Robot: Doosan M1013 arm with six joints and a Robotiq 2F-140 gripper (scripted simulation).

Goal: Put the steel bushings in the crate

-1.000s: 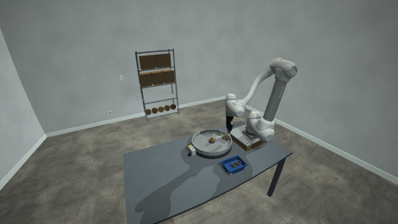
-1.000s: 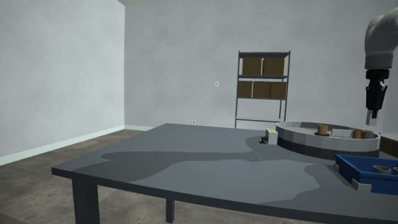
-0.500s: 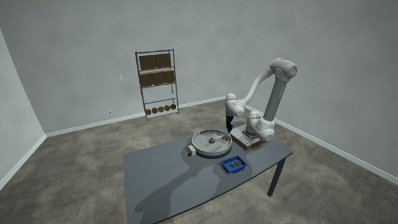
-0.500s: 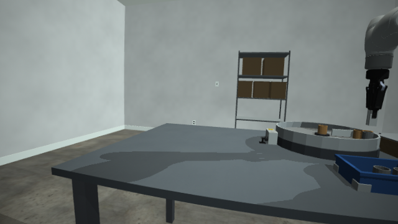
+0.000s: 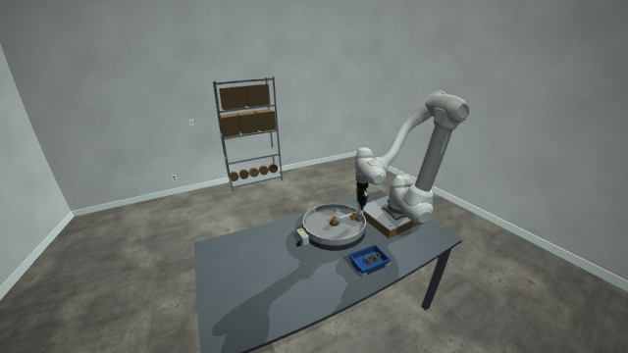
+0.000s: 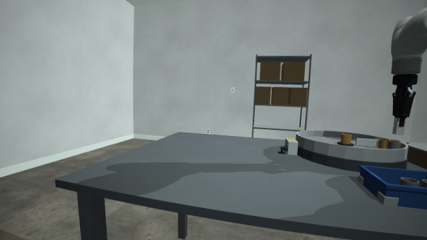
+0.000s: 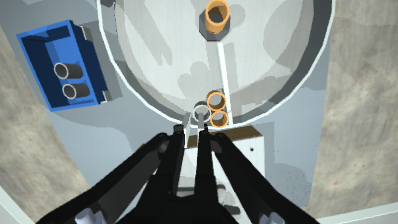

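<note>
Hovering partly open nr turntable (image 5: 334,239) (image 6: 350,153) (image 7: 150,30): end effector (image 5: 361,211) (image 6: 399,129) (image 7: 194,119). 2 steel bushings (image 5: 369,260) (image 6: 405,185) (image 7: 75,71) in crate (image 5: 374,268) (image 6: 410,197) (image 7: 93,60).

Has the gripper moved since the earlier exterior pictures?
No visible move: the gripper hangs above the same edge of the turning table.
</note>
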